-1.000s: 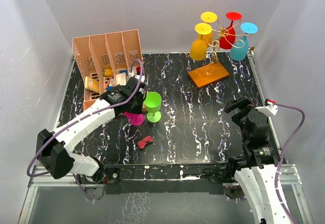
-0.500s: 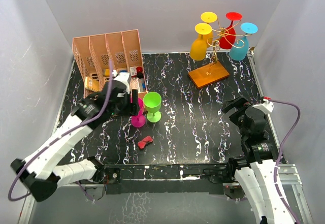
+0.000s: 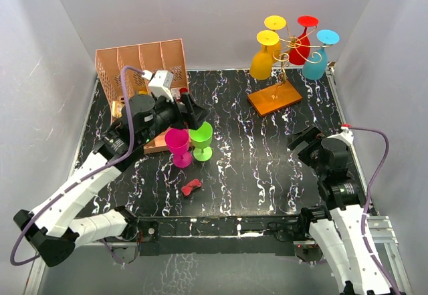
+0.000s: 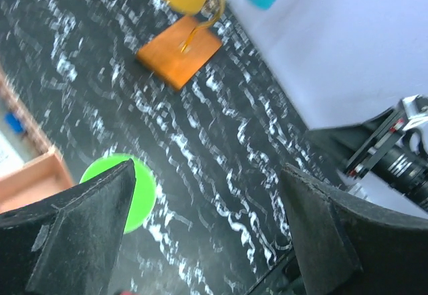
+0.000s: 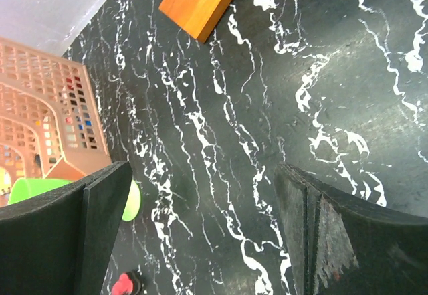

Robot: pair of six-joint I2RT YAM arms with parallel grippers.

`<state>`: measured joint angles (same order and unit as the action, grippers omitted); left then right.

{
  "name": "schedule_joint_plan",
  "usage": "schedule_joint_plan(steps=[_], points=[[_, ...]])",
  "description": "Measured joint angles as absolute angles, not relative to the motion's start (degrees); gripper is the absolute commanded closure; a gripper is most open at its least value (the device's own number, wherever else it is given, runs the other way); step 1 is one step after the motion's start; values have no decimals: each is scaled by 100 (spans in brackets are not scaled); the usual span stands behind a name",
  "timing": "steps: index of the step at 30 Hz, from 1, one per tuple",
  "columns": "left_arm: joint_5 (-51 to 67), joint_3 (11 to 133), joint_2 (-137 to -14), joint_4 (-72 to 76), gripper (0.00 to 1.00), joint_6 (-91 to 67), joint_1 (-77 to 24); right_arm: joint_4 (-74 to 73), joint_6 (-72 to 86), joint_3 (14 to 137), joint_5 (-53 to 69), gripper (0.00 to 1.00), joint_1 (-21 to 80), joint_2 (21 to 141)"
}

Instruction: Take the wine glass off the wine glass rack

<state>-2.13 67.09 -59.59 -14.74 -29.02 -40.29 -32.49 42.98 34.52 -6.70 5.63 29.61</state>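
Wine glass, opaque magenta, stemmed: stands upright on its foot on the desk, off the rack, at about 9 o'clock from the desk's centre.

Wine glass, lime green, stemmed: upright, just beside the magenta one at its 3 o'clock.

Wine glass rack, thin gold wire with curled arms on a flat orange-brown wooden base: at 1 o'clock on the desk, well apart from the two standing glasses. Four glasses hang from it bowl-down:
- orange-yellow at the rack's 9 o'clock
- yellow at 11 o'clock, mostly its foot showing
- red at 1 o'clock
- sky-blue at 3 o'clock

Left gripper: raised over the desk at roughly 12 to 1 o'clock of the magenta glass. Its fingers are spread wide with nothing between them; the green glass's rim shows under one finger in the wrist view.

Right gripper: at 4 o'clock on the desk, jaws wide apart and holding nothing, with bare desk below.

Desk, black with white marbling.

File organiser, pink, slotted: at 10 o'clock, behind the left arm.

Small red object: lies flat at 5 o'clock of the magenta glass; too small to identify.
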Motion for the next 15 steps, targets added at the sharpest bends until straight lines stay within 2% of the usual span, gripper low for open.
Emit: schedule_joint_plan(steps=[8,15], points=[[14,6989,-6414,1,8,-1931,-4029,-3599,4265,3640,-460,6,563,2731],[-379,6302,-5697,633,4,-943,-4029,-3649,3190,5343,-1031,6,563,3398]])
